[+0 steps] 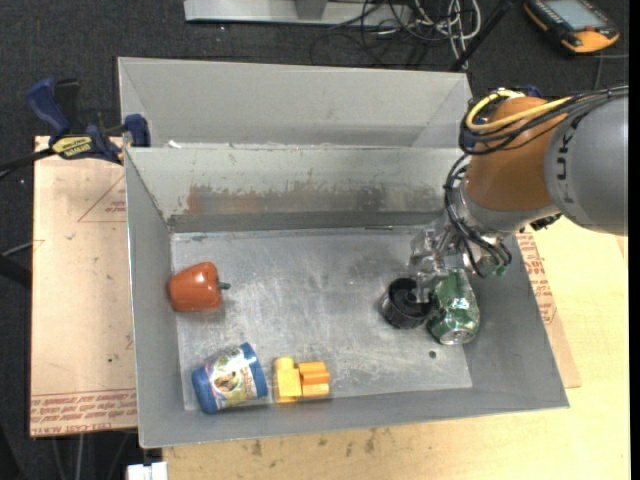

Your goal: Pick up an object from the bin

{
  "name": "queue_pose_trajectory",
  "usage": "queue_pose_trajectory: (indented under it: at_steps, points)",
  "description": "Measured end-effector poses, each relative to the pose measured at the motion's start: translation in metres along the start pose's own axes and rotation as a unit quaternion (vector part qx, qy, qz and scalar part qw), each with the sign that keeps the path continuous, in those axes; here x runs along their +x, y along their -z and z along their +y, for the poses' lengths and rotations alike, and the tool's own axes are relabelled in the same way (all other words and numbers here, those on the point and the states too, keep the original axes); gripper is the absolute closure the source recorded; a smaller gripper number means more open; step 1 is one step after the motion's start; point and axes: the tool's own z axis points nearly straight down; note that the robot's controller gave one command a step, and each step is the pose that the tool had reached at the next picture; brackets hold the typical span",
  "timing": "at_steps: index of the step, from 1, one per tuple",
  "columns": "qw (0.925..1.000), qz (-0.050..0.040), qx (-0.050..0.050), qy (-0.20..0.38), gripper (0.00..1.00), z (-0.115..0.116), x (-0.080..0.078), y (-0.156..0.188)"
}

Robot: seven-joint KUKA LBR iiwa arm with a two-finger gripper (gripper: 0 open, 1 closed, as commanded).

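Hovering near the bin's right wall, jaws (state unclear) over crushed green can; floor leftward open.

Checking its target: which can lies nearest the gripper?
The crumpled green can, just beside the gripper on the right; the blue can lies far left.

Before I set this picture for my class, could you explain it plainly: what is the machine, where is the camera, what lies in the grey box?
The machine is a robot arm with an orange wrist cover, reaching in from the right; its gripper is low in the right part of the grey metal bin. The camera looks down from above. By the gripper lie a crumpled green can and a black round cap. At the left lies an orange toy pepper; front left, a blue tin on its side beside yellow and orange blocks. Whether anything is held, I cannot tell.
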Motion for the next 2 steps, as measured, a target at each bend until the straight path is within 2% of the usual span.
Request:
queue_pose_trajectory:
  at_steps: [2]
  points:
    - [0.9999, -0.0013, -0.001, -0.016, 1.00, -0.011, -0.003, 0.032]
